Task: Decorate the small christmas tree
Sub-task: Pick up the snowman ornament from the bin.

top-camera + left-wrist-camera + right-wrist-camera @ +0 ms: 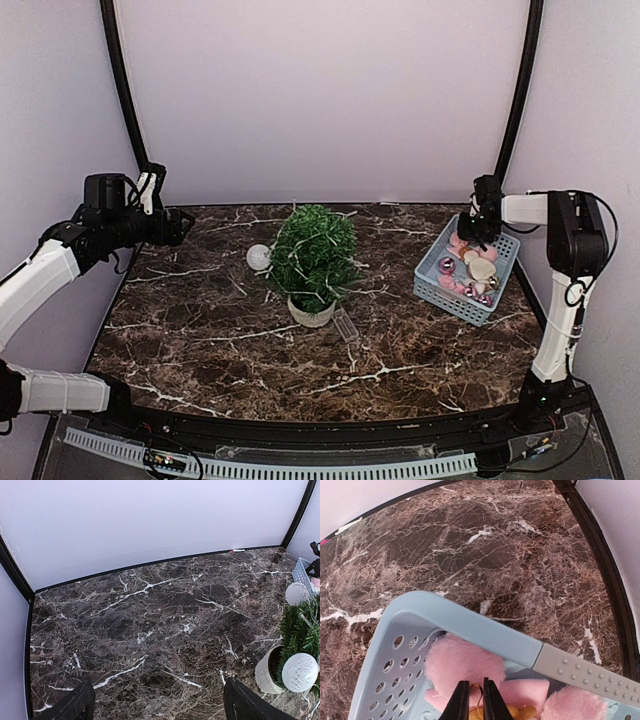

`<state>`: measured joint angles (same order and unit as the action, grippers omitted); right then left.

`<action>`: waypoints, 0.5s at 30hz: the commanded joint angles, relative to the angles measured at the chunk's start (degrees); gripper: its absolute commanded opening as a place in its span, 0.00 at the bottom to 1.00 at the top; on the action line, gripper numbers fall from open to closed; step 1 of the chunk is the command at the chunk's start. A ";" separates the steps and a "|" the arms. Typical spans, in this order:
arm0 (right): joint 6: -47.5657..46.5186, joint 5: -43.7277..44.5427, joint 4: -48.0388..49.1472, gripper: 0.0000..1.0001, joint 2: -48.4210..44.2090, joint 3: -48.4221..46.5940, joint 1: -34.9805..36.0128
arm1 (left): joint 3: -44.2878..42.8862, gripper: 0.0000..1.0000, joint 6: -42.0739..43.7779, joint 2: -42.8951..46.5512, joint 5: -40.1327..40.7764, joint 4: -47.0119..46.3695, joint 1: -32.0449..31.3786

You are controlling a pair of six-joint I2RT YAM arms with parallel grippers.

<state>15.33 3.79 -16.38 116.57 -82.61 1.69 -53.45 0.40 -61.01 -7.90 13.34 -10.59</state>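
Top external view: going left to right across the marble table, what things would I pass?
white ball → small christmas tree → blue basket

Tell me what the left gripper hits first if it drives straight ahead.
Probably the bare marble table, short of the back wall; the small christmas tree sits right of that line.
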 commanded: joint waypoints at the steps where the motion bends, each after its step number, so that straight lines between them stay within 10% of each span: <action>1: 0.14 1.46 0.87 0.18 0.02 -0.22 -0.38 | 0.74 0.92 -0.18 1.16 -0.67 -1.67 0.31; 15: 1.09 1.12 2.53 0.45 -8.89 6.32 -0.53 | 0.80 0.92 -0.14 0.85 -1.61 -1.90 0.32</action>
<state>15.66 4.91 -16.23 112.55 -78.15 1.63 -53.43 0.38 -61.04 -8.62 13.32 -10.59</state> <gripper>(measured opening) 0.426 0.918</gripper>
